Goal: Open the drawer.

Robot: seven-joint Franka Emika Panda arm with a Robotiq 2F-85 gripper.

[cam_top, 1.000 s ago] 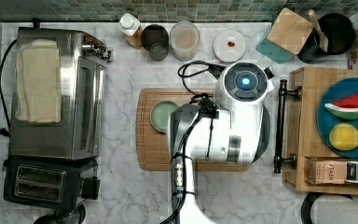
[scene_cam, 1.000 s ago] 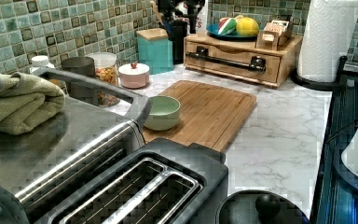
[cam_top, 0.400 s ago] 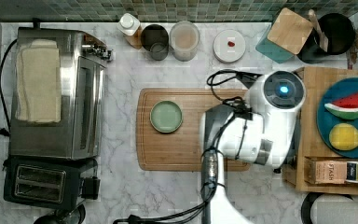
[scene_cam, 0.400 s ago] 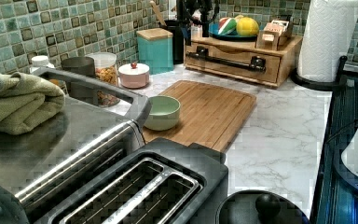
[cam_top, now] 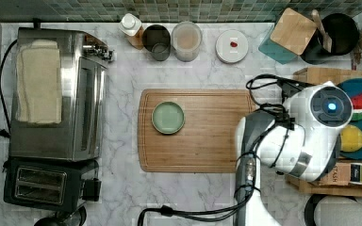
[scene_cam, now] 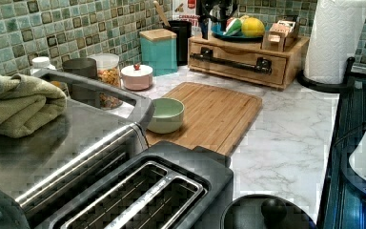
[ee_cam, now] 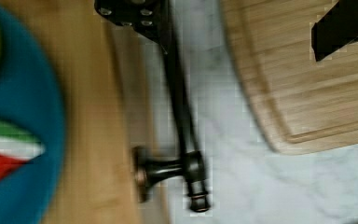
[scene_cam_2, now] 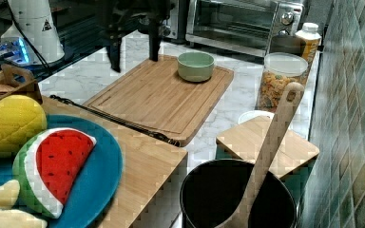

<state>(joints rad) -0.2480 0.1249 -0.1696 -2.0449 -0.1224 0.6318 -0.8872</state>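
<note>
The drawer (scene_cam: pixel 238 69) is the light-wood front of the bamboo box (cam_top: pixel 311 75), and it looks shut. Its long black bar handle (scene_cam: pixel 231 61) runs along the front; the wrist view shows the bar (ee_cam: pixel 179 102) and one post (ee_cam: pixel 165 170) from above. My gripper (scene_cam_2: pixel 134 53) hangs open over the handle (scene_cam_2: pixel 114 118), nothing between its fingers. In the wrist view one finger (ee_cam: pixel 135 11) stands right over the bar and the other finger (ee_cam: pixel 342 23) over the cutting board's edge. In the top view my white arm (cam_top: pixel 306 132) covers the drawer front.
A wooden cutting board (cam_top: pixel 207 141) with a green bowl (cam_top: pixel 168 117) lies beside the box. A blue plate (scene_cam_2: pixel 100 175) of toy fruit sits on the box. Jars (cam_top: pixel 186 40), a teal canister (cam_top: pixel 292 33) and a black utensil pot (cam_top: pixel 339 30) line the tiled wall; toaster oven (cam_top: pixel 56 113) at the top view's left.
My arm has swung toward the top view's right, off the cutting board and over the box's front. The green bowl is uncovered. The gripper now sits above the handle.
</note>
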